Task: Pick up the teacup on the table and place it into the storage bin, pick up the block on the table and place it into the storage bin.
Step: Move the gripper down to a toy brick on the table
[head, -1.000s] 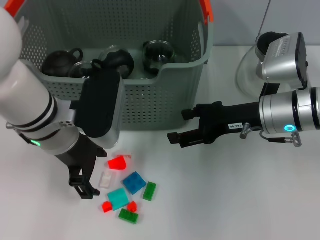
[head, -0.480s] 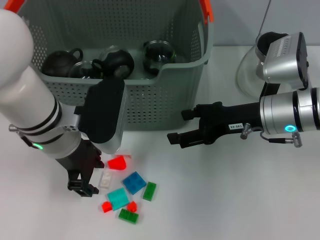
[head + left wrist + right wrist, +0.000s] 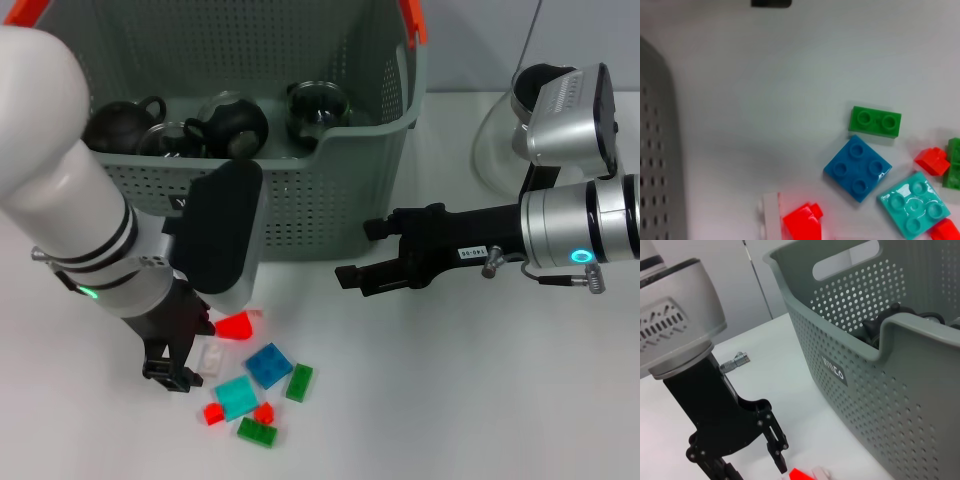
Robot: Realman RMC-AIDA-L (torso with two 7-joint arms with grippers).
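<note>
Several small blocks lie on the white table in front of the storage bin point(image 3: 330, 190): a red block point(image 3: 235, 325), a clear white one point(image 3: 212, 357), a blue one point(image 3: 268, 365), a teal one point(image 3: 236, 397) and green ones point(image 3: 299, 382). My left gripper point(image 3: 170, 372) hangs low just left of the white block, partly closed; the right wrist view shows it as the left gripper point(image 3: 747, 462) beside the red block point(image 3: 800, 474). The left wrist view looks down on the blue block point(image 3: 857, 168) and red block point(image 3: 802, 222). A dark glass teacup point(image 3: 315, 108) sits inside the bin. My right gripper point(image 3: 358, 252) hovers open and empty right of the bin.
Two dark teapots point(image 3: 125, 125) point(image 3: 235, 122) also sit in the bin. A glass carafe point(image 3: 497, 140) stands at the back right behind my right arm. Bare table lies to the right of the blocks and below my right arm.
My left arm has lowered slightly, and its gripper has partly closed beside the white and red blocks. The right arm and the blocks have not moved.
</note>
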